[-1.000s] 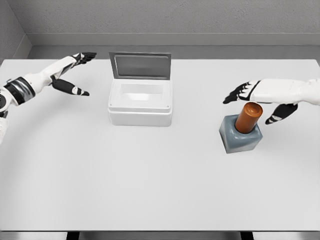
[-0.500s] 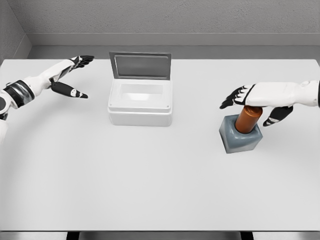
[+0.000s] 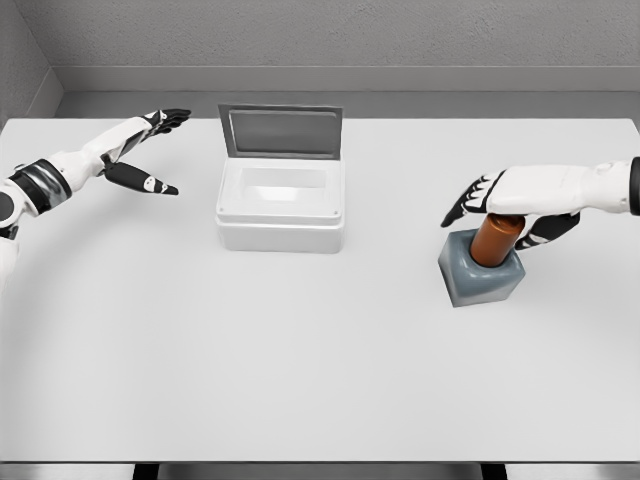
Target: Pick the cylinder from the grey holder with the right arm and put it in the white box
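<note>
A copper-brown cylinder (image 3: 492,243) stands upright in the grey holder (image 3: 480,281) on the right of the table. My right hand (image 3: 500,214) lies over the cylinder's top and hides it. Its fingers (image 3: 463,203) spread toward the left, and the thumb (image 3: 541,231) curves down beside the cylinder's right side. I see no closed grasp. The white box (image 3: 282,236) sits at the centre left with its grey lid (image 3: 282,132) propped open at the back. My left hand (image 3: 158,150) hovers open, far left of the box.
The white table (image 3: 300,350) carries only the box and the holder. A wide stretch of table separates the holder from the box. A grey wall runs behind the table's far edge.
My right hand has dropped from just above the cylinder onto its top, and the thumb has curled in toward the cylinder's side. The left arm has barely shifted.
</note>
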